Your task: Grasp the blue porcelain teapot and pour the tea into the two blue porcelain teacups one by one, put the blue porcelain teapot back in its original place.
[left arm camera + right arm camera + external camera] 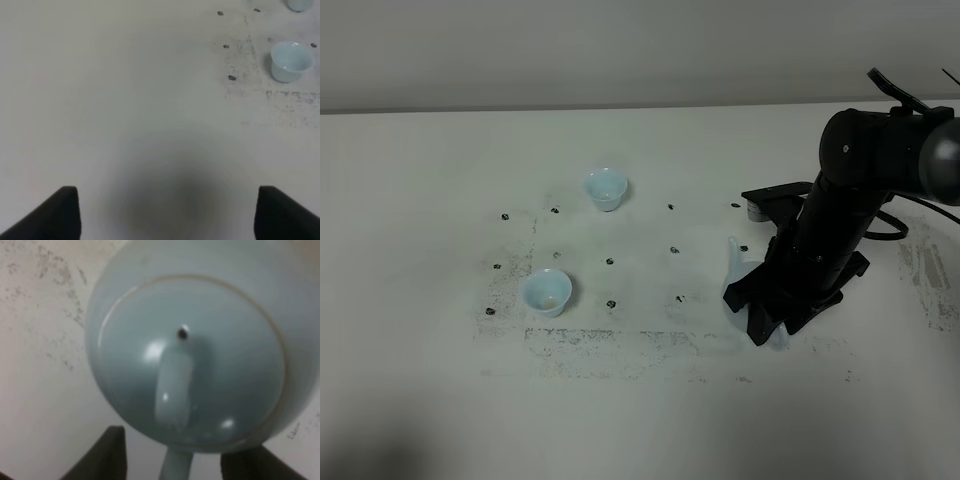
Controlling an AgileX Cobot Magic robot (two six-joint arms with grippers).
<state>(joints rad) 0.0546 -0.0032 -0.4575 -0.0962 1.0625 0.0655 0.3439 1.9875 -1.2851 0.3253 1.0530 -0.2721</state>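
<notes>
1. From the high camera, the blue porcelain teapot (735, 265) sat on the right of the table (420, 400), mostly hidden under my right arm. Only pale blue slivers of it showed. My right gripper (767, 318) hung low over it.
2. In the same view I counted one teapot and two cups. The far teacup (606, 188) and the near teacup (547, 292) stood upright, well apart from each other and from the pot. Bare tabletop lay around both, and the table's back edge was well behind the far one.
3. From the left wrist camera, my left gripper (170, 215) had its fingers (67, 212) spread wide over bare table, with nothing between them. One cup stood off to the side, and a second was cut off by the frame.
4. From the right wrist camera, the teapot filled the view. It was glossy sky-blue, with a round lid (225, 355), a knob (172, 390) and a small dark vent hole (183, 332).
5. Its handle (176, 466) ran between my right fingers (107, 455). They stood apart with a gap on each side, so they were not clamped on it.
</notes>
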